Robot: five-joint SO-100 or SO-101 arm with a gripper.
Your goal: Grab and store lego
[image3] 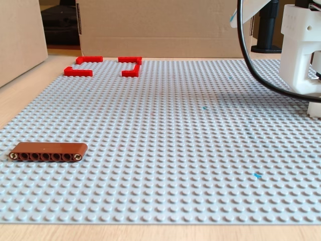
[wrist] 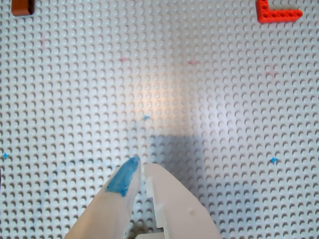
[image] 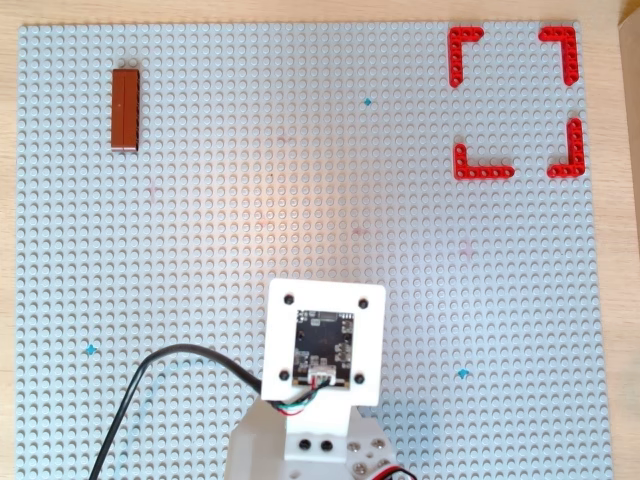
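Overhead, my arm (image: 322, 400) comes in from the bottom edge, approx. centre, a white plate with a small dark circuit board on top and a black cable (image: 150, 385) looping off to the left. It sits over a big grey studded baseplate (image: 300, 200) that covers nearly the whole table.

My gripper (wrist: 142, 167) shows in the wrist view, rising from the bottom edge: two white fingers, the left one with a blue-painted tip (wrist: 123, 178). The tips sit nearly touching, only a thin slit between them, nothing held, i.e. closed on air above bare studs.

The brick (image: 125, 108), long, narrow, reddish-brown w/ a lengthwise groove, lies flat on the baseplate at the top left of the overhead view, long side running up-down, well apart from my arm. In the wrist view only its end peeks in at the top left corner (wrist: 22, 7). In the fixed view it lies at the left front (image3: 47, 150), a row of round holes along its side.

Four red L-shaped corner pieces (image: 465, 45) mark out a square at the top right of the overhead view; nothing lies inside it. The fixed view shows them far back left (image3: 103, 65), in front of a cardboard wall (image3: 155, 25). Small blue marks (image: 90, 349) dot the baseplate here and there.
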